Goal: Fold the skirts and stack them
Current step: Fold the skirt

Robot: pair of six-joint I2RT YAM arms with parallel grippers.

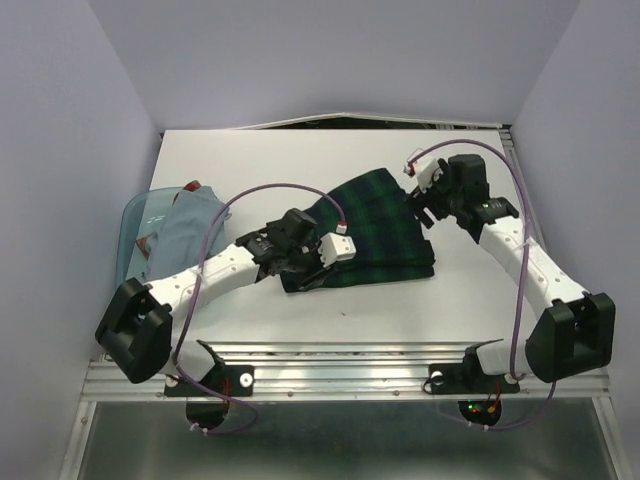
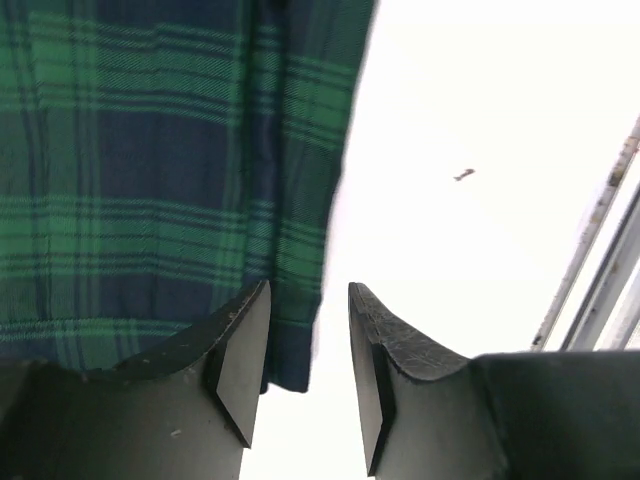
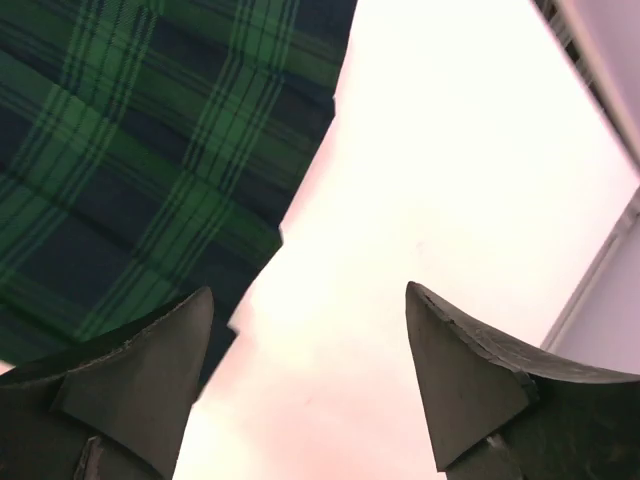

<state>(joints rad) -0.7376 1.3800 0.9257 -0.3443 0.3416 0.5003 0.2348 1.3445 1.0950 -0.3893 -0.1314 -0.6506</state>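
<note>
The dark green-and-navy tartan pleated skirt (image 1: 375, 225) lies flat on the white table (image 1: 250, 160); at its near-left corner the left gripper (image 2: 308, 370) hangs narrowly parted, gripping nothing; over its far-right edge the right gripper (image 3: 310, 330) gapes wide, empty

A white table (image 1: 300, 160) stands between pale lilac walls (image 1: 330, 50) that rise behind it and on both sides. A translucent blue tub (image 1: 133, 215) sits at the table's left edge. A ribbed metal rail (image 1: 340, 372) runs along its near edge.
</note>
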